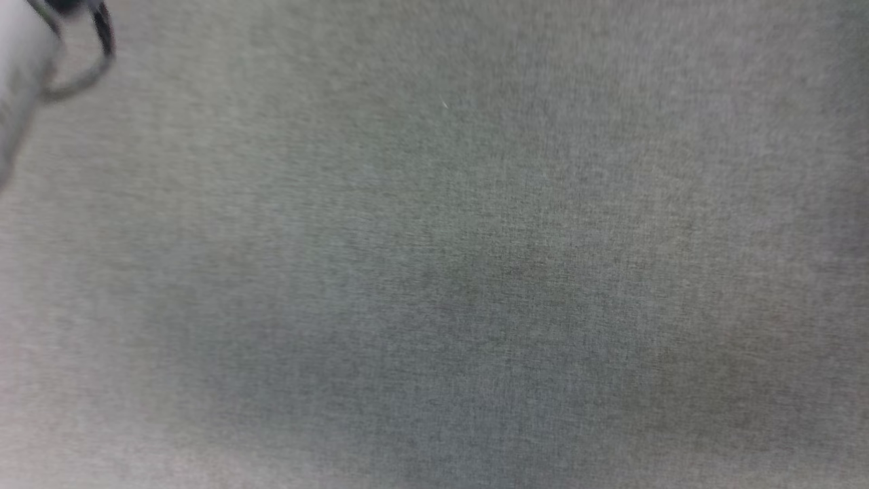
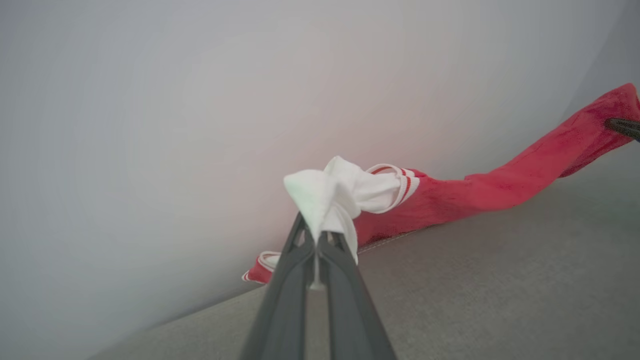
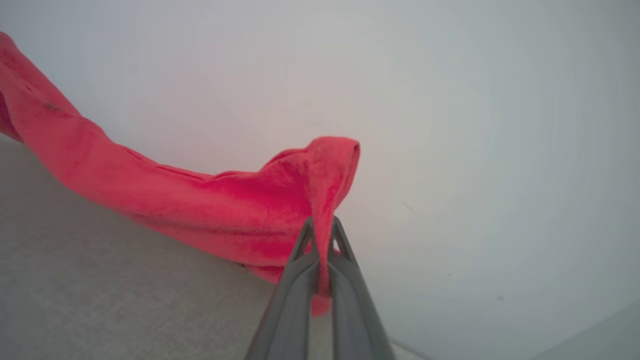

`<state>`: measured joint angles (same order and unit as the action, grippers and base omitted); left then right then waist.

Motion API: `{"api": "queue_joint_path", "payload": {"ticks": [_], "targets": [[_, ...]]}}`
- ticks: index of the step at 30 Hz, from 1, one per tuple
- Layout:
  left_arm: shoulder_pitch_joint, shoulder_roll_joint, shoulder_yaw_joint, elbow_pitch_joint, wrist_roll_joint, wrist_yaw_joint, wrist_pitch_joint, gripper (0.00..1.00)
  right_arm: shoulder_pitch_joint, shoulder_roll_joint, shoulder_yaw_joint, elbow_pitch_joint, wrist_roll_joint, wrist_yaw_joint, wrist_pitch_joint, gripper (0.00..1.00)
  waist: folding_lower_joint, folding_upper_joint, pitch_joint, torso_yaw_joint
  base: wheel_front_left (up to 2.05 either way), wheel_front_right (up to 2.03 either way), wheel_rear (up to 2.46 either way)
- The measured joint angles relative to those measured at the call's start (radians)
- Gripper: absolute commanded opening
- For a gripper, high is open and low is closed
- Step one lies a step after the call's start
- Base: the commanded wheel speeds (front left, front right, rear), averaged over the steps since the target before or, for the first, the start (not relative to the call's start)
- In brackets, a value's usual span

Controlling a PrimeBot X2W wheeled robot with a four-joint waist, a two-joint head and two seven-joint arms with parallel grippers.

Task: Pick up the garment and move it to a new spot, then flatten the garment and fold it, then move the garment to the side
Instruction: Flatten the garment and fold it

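left gripper (image 2: 316, 235): long dark grey fingers, slotted near tips
right gripper (image 3: 322, 227): same dark grey
forearm (image 1: 17, 75): pale, blurred
cable (image 1: 108, 44): black loop

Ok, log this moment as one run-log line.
left hand: shut on garment white panel | right hand: shut on red edge | garment: stretched between both hands | nearby: grey surface

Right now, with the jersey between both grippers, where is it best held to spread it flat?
At its two ends, from opposite sides: the left gripper pinches the white panel by the striped trim, the right gripper a red fold. The garment runs between them as one band, so pulling apart likely flattens it.
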<state>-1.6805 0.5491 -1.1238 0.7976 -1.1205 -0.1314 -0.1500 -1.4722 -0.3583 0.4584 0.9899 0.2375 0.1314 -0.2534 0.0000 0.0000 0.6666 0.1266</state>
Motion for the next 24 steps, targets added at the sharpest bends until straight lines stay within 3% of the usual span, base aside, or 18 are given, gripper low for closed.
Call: {"api": "queue_joint_path", "payload": {"ticks": [10,17,24], "targets": [[0.295,0.144,-0.09,-0.271,-0.095,0.009,0.034,0.0,0.351,-0.186,0.174,-0.232,0.294,0.0,0.088,0.0,0.0,0.0,-0.194,0.029,0.0,0.0,0.0],[0.519,0.266,-0.116,-0.54,-0.151,0.115,0.037,0.0,0.588,-0.319,0.2,-0.405,0.408,0.0,0.127,0.0,0.0,0.0,-0.308,0.045,0.0,0.0,0.0],[0.723,0.368,-0.132,-0.769,-0.19,0.247,-0.01,0.0,0.815,-0.395,0.169,-0.554,0.44,0.0,0.15,0.0,0.0,0.0,-0.381,0.059,0.0,0.0,0.0]]}}
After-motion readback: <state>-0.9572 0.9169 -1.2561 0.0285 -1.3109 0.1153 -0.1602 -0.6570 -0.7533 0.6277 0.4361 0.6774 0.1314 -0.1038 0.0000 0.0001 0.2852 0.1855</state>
